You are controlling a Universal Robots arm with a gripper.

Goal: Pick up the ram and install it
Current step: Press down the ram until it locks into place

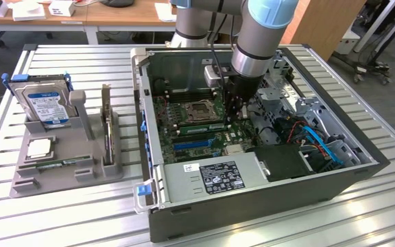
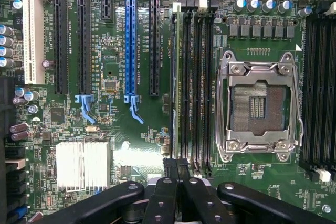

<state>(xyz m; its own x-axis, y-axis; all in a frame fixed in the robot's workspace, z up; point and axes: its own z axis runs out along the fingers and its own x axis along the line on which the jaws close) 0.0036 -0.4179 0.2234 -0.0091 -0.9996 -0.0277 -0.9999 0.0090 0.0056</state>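
Observation:
The ram (image 2: 175, 77) is a thin green stick standing in the outermost memory slot, next to the empty black slots beside the CPU socket (image 2: 260, 106). In the exterior view the ram (image 1: 199, 127) shows as a green strip on the motherboard inside the open computer case (image 1: 252, 206). My gripper (image 2: 176, 167) is shut, its black fingertips pressed together directly over one end of the stick. Whether they touch it I cannot tell. The arm reaches down into the case, and the gripper (image 1: 237, 117) hangs low over the board.
A grey holder (image 1: 60, 177) on the exterior view's left carries a hard drive (image 1: 45, 105), a dark expansion card (image 1: 107, 128) and a thin green stick (image 1: 64, 163) lying flat. Case walls, the power supply (image 1: 215, 175) and blue cables (image 1: 321, 144) crowd the board.

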